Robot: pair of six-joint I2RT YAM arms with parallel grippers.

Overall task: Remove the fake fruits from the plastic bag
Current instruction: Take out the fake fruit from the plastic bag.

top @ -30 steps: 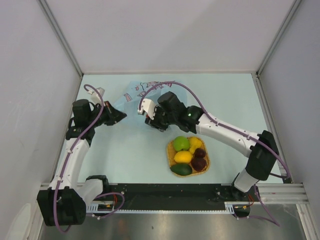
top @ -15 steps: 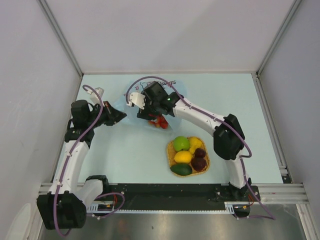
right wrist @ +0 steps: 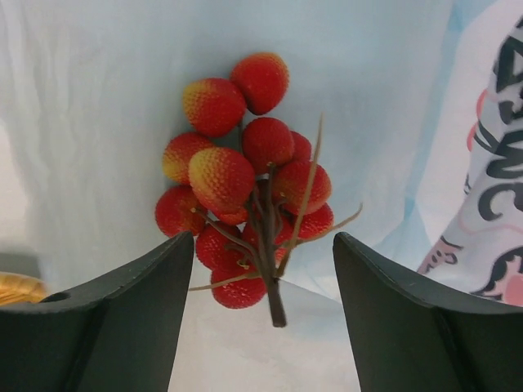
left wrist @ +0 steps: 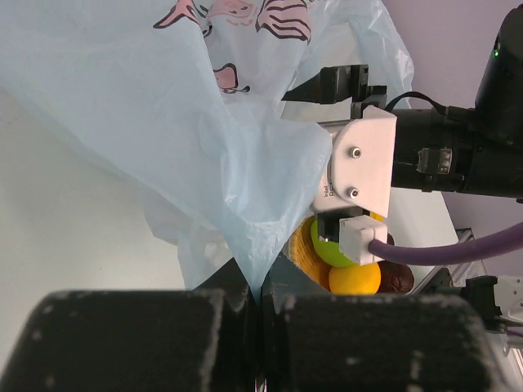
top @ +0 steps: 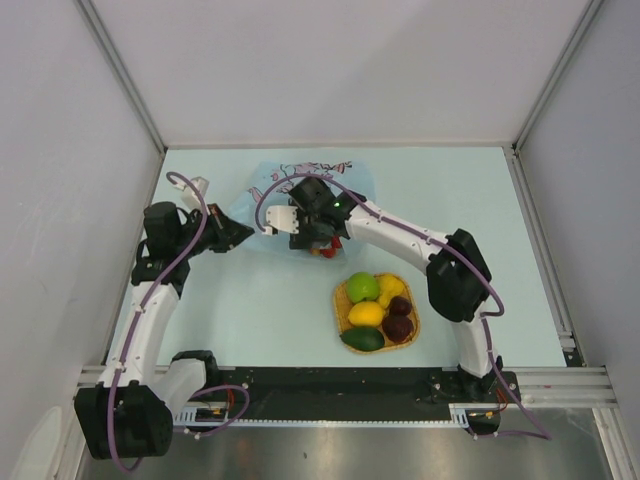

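Note:
The light-blue plastic bag [top: 300, 182] lies at the back middle of the table. My left gripper [top: 236, 234] is shut on a pinched fold of the bag [left wrist: 163, 122], which rises from between its fingers. A bunch of small red fruits [right wrist: 237, 171] on a brown stem lies on a pale blue surface beside the bag's printed part [right wrist: 498, 180]. My right gripper [right wrist: 261, 278] is open, its jaws on either side of the bunch's stem end, touching nothing. In the top view this gripper [top: 318, 236] hovers at the bag's near edge, with the bunch [top: 330, 246] just showing.
An orange woven tray [top: 343, 294] at the front right of the bag holds green, yellow, dark red and dark green fruits. It also shows in the left wrist view [left wrist: 304, 245], behind the right wrist's white housing [left wrist: 359, 163]. Walls close in the table at back and sides.
The right arm has swung in over the bag's near edge and folded at the elbow, settling over the red bunch. The left gripper has kept its hold on the bag.

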